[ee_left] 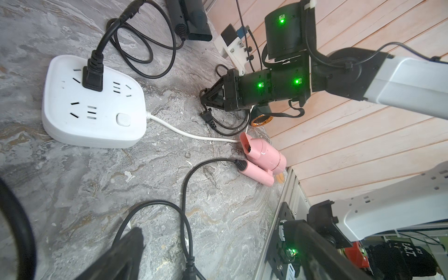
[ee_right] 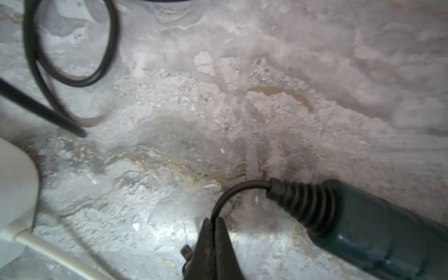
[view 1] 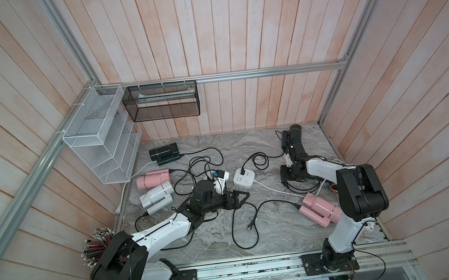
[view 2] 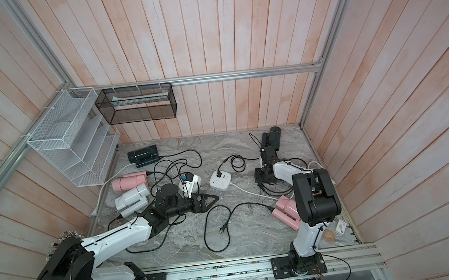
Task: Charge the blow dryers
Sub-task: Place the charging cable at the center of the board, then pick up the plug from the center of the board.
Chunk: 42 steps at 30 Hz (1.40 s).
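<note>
Grey marbled tabletop [view 1: 261,148], read as a clock w/ the robot base at 6. The blow dryers lie flat round it:
- black plastic blow dryer [view 1: 163,152] at 10
- pink blow dryer [view 1: 152,179] and light grey blow dryer [view 1: 156,194], side by side at 9
- second black blow dryer [view 1: 294,134] at 1
- second pink blow dryer [view 1: 320,210] at 4

Prob. light, w/ hard smooth shells. The round barrels would likely slip or roll in a pinch, so better to work the cords than lift the bodies.

White square power strip [view 1: 244,179] sits at centre w/ one black plug in and the other sockets free. Left gripper [view 1: 244,197] is spread wide and empty, just at 6 of the strip. Right gripper [ee_right: 213,221] is pressed together, pinching a thin black cord [ee_right: 238,188] close to the ribbed strain relief of a dark handle [ee_right: 375,225].

The cord looks limp and springy. Held that far back, its plug end would prob. dangle out of control. A better hold is the rigid plug body, prongs clear. A loose black plug [view 1: 250,226] lies at 6, untouched.
</note>
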{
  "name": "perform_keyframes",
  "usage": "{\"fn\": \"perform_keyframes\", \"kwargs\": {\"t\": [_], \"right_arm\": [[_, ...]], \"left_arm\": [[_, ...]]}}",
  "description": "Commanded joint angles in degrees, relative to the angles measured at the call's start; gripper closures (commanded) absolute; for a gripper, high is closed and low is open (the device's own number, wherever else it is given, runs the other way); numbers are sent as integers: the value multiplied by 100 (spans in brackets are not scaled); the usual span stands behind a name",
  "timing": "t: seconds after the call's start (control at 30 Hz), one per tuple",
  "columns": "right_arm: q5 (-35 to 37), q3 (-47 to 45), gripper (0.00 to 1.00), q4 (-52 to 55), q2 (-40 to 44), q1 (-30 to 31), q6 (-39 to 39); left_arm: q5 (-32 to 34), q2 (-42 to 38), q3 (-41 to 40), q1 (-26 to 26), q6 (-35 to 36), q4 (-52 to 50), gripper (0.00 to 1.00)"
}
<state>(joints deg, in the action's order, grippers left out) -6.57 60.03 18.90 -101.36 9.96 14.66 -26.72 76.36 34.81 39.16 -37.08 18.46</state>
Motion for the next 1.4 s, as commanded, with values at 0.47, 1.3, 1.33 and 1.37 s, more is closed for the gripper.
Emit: {"fn": "perform_keyframes", "kwargs": {"t": [0.47, 1.3, 1.33, 1.37], "right_arm": [[372, 121, 90, 22, 112, -29, 110], [-447, -1130, 71, -147, 1243, 30, 58], [-451, -1144, 70, -178, 1214, 53, 62], [-459, -1160, 69, -209, 1178, 84, 41]], "left_arm": [[9, -53, 27, 32, 61, 55, 0], [-9, -94, 31, 55, 21, 146, 0], [-11, -95, 27, 55, 19, 149, 0], [-9, -94, 32, 57, 21, 142, 0]]}}
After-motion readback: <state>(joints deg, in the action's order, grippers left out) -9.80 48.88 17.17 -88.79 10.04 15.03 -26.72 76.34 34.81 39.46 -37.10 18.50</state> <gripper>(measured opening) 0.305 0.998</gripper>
